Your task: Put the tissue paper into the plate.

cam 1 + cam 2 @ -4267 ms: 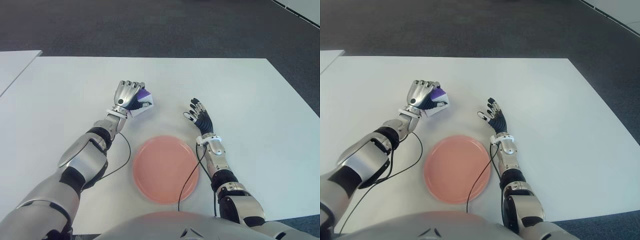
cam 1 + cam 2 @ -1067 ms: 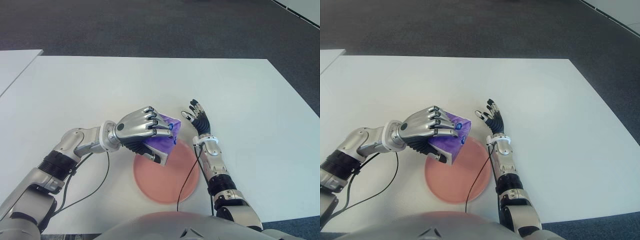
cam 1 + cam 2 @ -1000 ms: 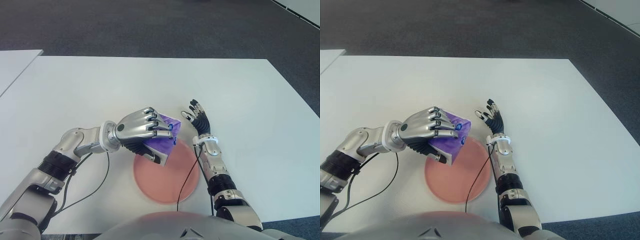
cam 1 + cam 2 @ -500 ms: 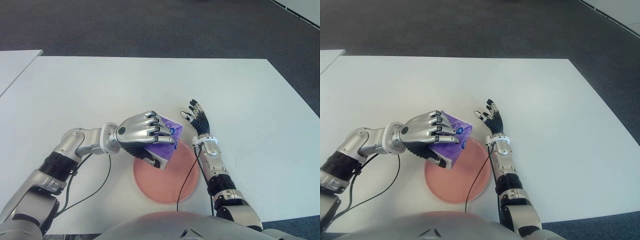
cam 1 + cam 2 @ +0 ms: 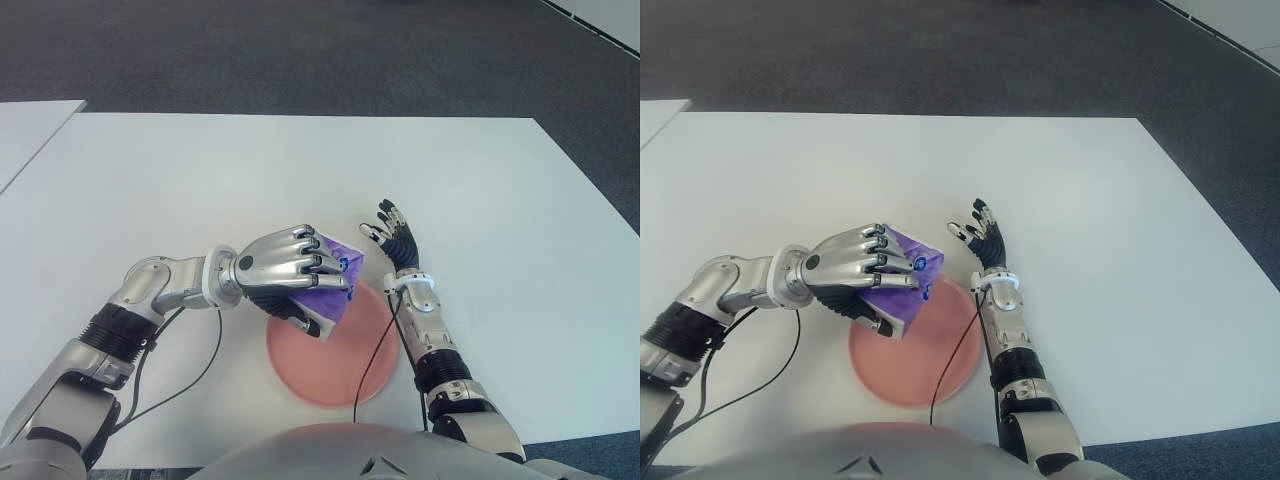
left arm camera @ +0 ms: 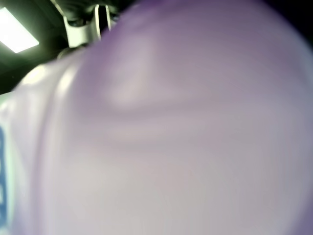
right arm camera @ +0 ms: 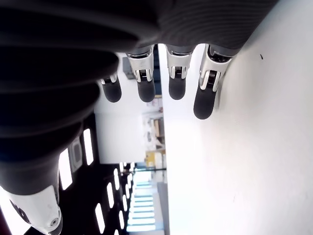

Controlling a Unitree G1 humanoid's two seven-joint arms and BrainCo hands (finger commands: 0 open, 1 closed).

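One tissue pack (image 5: 335,275), one plate (image 5: 345,360), two hands, one table (image 5: 500,180).

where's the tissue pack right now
The purple tissue pack is gripped in the left hand, held over the upper left edge of the pink plate, just left of the open right hand.

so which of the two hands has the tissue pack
The left hand: its fingers are curled around the purple tissue pack, held over the pink plate's far-left edge. The right hand is open and holds nothing, beside the plate.
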